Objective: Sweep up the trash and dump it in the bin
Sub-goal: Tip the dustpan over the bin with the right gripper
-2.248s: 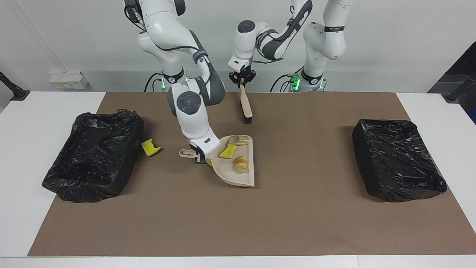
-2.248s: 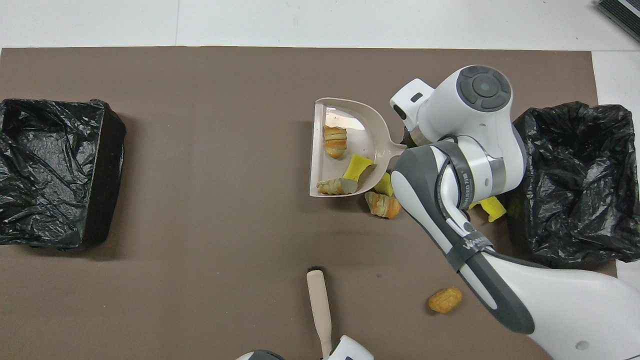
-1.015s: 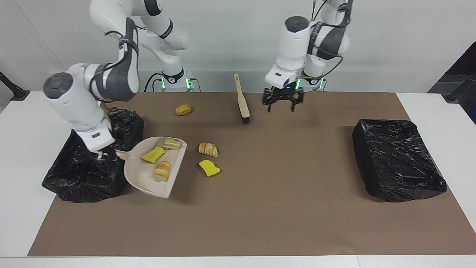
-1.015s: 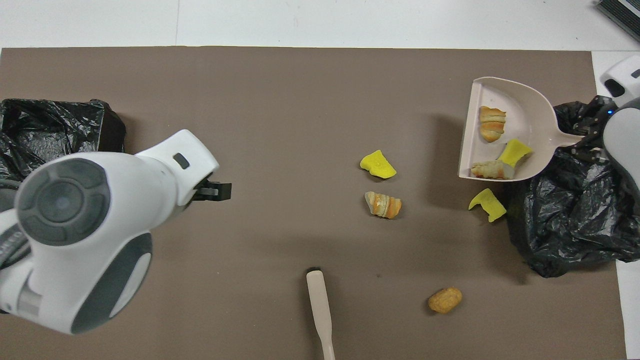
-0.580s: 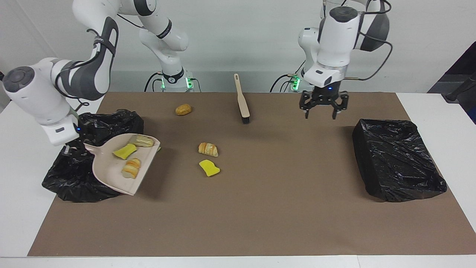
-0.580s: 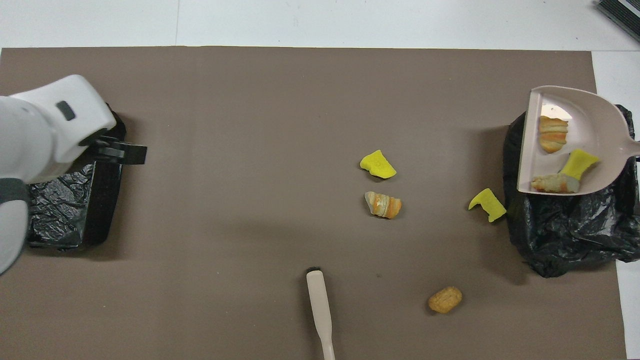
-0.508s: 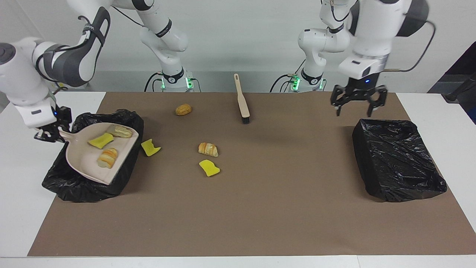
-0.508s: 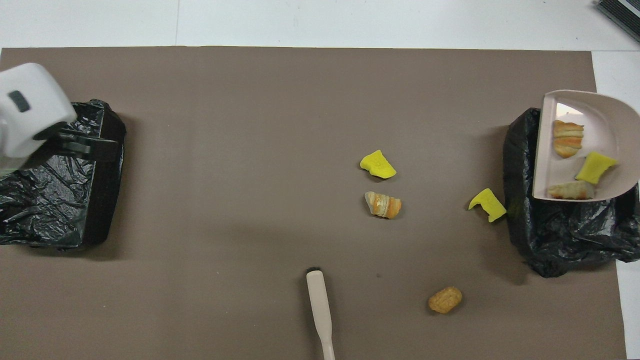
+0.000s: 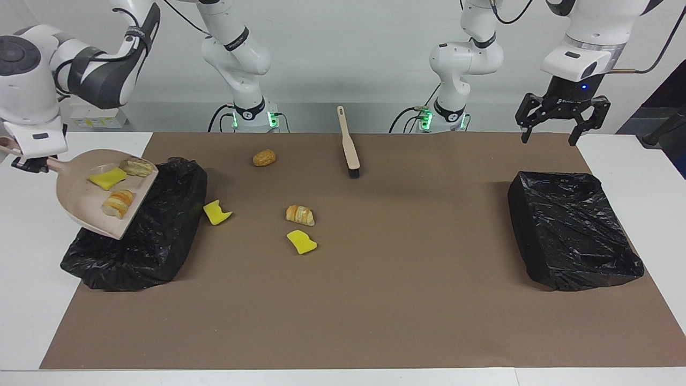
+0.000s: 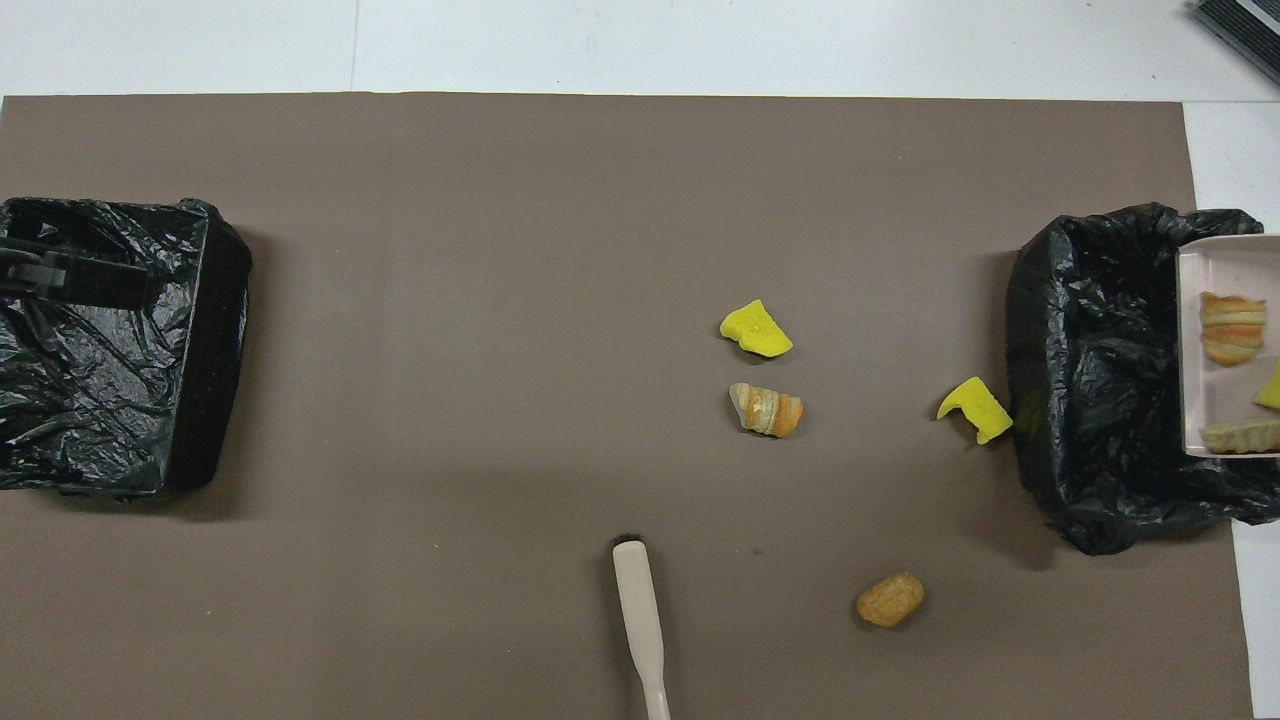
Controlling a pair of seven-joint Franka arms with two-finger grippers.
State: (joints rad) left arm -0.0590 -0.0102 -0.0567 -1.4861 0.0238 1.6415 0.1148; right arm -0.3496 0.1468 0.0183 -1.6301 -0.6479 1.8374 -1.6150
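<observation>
Now the right gripper [image 9: 24, 161] has its fingers clamped on the handle of the beige plastic dustpan [image 9: 86, 206], which hangs over the crumpled black-bagged bin [image 9: 155, 236] at the right arm's end of the table. The pan's open lip points toward the middle of the table and sits over the bin's mouth, while the handle runs out over the table's end edge. Three pieces of trash ride in it: a yellow sponge scrap [image 9: 107, 178], a pale pastry piece [image 9: 136, 167] and a striped bread roll [image 9: 119, 202]. A tip toward the lip looks like what would drop them into the bin below.

Four pieces remain on the brown mat: a yellow sponge wedge [image 9: 216, 212] just beside the bin, a striped croissant piece [image 9: 300, 215], a flat yellow sponge piece [image 9: 302, 242] beside it, and a golden-brown bun [image 9: 264, 157] nearer the robots. The beige black-bristled brush [image 9: 348, 145] lies loose near the robots' edge. The left gripper [image 9: 562, 119] waits, fingers wide and empty, above the second black-bagged bin [image 9: 573, 230].
</observation>
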